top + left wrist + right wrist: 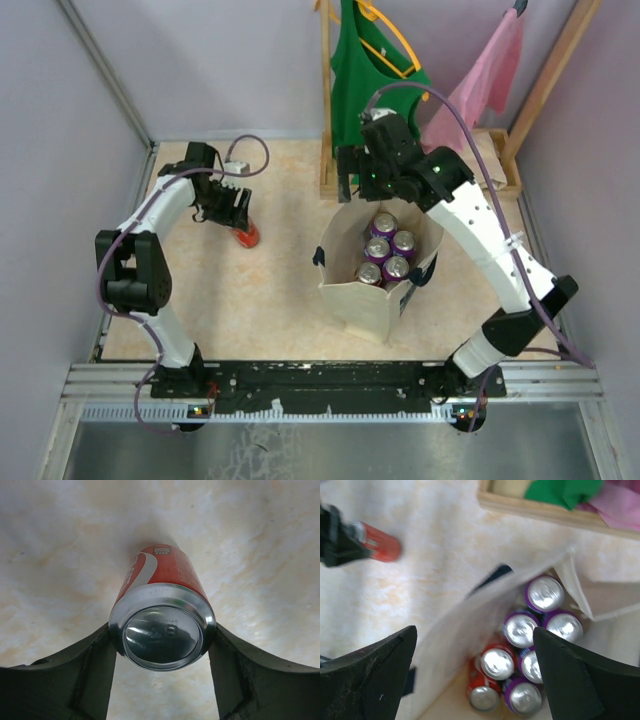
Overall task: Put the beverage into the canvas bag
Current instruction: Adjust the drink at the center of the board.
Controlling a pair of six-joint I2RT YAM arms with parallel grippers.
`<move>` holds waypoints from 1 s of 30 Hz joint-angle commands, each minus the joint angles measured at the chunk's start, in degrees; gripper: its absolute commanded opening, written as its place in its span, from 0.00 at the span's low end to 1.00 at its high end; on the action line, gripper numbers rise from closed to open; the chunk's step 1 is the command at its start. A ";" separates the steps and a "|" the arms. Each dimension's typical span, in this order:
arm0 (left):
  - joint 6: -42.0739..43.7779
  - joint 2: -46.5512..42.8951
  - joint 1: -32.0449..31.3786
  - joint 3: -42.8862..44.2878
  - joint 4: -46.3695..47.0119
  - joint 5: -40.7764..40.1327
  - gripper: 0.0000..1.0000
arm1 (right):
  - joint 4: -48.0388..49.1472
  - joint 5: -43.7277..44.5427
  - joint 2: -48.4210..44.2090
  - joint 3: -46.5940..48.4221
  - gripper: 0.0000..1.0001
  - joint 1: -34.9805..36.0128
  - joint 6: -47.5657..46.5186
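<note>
Marbled table (280, 290), lilac walls (200, 60): left hand (162, 632) clasps red can (165, 575); right hand (474, 632) wide over canvas bag (360, 305).

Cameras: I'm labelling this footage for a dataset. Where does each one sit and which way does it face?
Top: fixed above and behind the arms, looking down on the table; both arms, left hand and right hand show.
Left wrist: on the left arm, looking along its fingers at the red can between them.
Right wrist: on the right arm, looking down past its fingers into the bag of cans.
Shared: top and right wrist both show bag and red can.
</note>
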 commanded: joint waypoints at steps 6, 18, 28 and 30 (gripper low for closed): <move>-13.76 -7.22 6.52 -5.15 9.54 27.32 0.00 | 13.35 -21.78 14.23 14.03 0.98 -1.18 1.25; -42.52 -16.98 14.69 -17.80 43.23 51.42 0.00 | 35.32 -41.38 18.95 6.63 0.93 -5.70 14.83; -72.10 -18.54 14.81 -22.80 80.15 53.93 0.00 | 51.38 -46.92 23.12 1.90 0.92 -6.09 25.99; -76.12 -18.09 14.78 -22.66 83.96 53.65 0.00 | 52.04 -46.89 23.59 1.64 0.92 -6.16 26.29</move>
